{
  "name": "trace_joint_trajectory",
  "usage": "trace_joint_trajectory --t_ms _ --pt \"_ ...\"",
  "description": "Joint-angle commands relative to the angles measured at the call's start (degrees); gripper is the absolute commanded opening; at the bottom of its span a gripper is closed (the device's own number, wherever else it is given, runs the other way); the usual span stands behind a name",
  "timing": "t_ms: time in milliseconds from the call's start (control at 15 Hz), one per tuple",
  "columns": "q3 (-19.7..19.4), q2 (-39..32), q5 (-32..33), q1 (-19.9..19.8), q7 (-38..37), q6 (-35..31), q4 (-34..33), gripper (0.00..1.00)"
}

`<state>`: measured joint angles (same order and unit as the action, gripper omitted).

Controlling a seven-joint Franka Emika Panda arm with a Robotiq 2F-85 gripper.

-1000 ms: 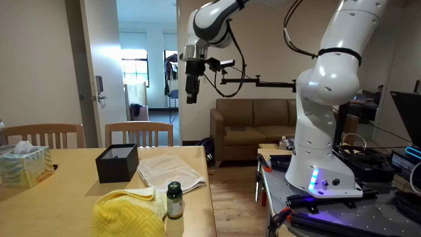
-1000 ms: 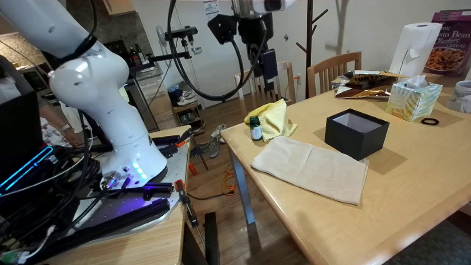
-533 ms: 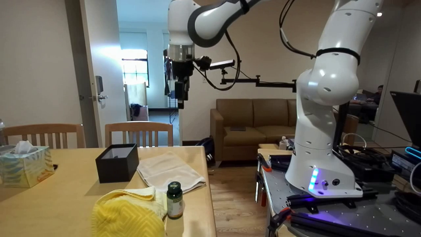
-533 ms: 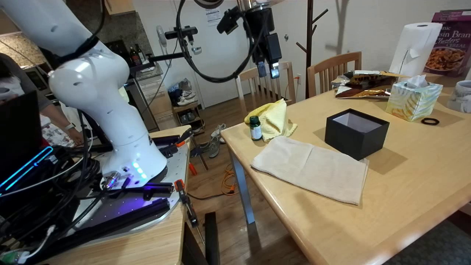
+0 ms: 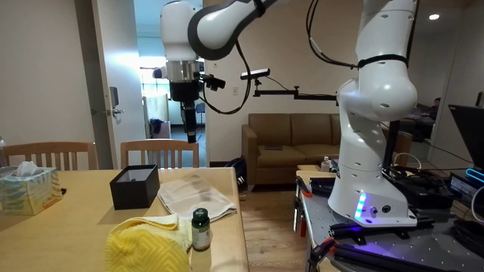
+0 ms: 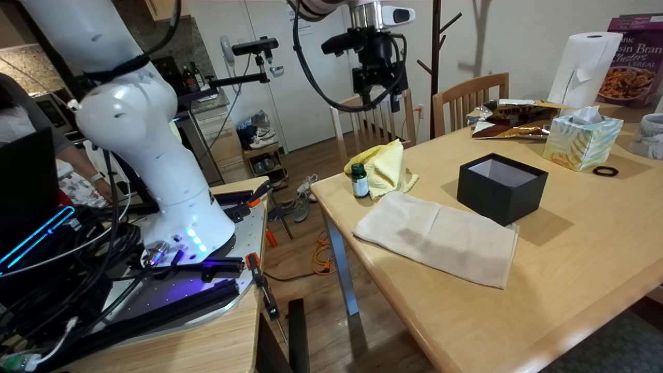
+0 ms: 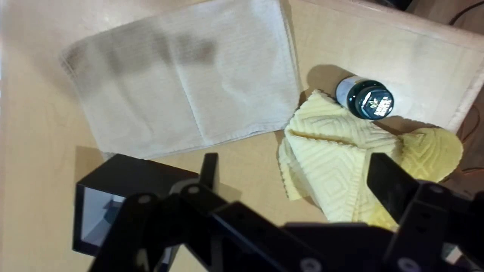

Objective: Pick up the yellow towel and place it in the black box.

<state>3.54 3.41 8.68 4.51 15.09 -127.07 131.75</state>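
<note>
Currently, the yellow towel (image 7: 332, 166) lies crumpled on the table (image 6: 595, 269), near the black box (image 5: 132, 196) but apart from it. Its raised folds should offer a grasping point. The black box stands upright with its mouth facing up, presumably so that the towel can be lowered straight in. The gripper (image 7: 294, 162) points down from well above the height of the black box. Its jaws stand wide apart and grip nothing; this posture should suit straddling a fold.

Caution: a dark green bottle (image 5: 201, 234) stands just beside the towel, farther from the black box than the towel's near edge. It could be tipped during the grasp. A beige cloth (image 6: 440, 238) lies flat and folded alongside the black box, toward the arm base (image 5: 359, 181); from here, contact between the two cannot be confirmed.

The table is pale wood. Across the black box from the arm base sits a tissue box (image 6: 580, 142); farther off stand a paper towel roll (image 6: 585, 57) and a cereal box (image 6: 634, 77). In an exterior view, a wooden chair (image 5: 159, 144) stands behind the black box, a brown sofa (image 5: 270, 128) well apart.
</note>
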Motion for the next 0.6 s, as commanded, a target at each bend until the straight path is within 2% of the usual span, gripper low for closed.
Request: trace_joint_trajectory --t_ms 0,200,267,400,533 --pt "-1.2 -4.4 -9.6 -0.4 15.3 -0.1 -4.1 1.00" --pt "-1.3 -8.7 -17.1 -1.3 26.6 4.3 -8.4 1.00" --pt "-0.9 -5.4 -13.2 -0.9 20.1 1.3 -4.8 1.00" --pt "-0.9 -7.6 -15.1 -1.4 23.6 2.8 -6.7 1.00" --pt "-0.8 -8.5 -15.2 -1.5 24.1 3.1 -7.5 1.00"
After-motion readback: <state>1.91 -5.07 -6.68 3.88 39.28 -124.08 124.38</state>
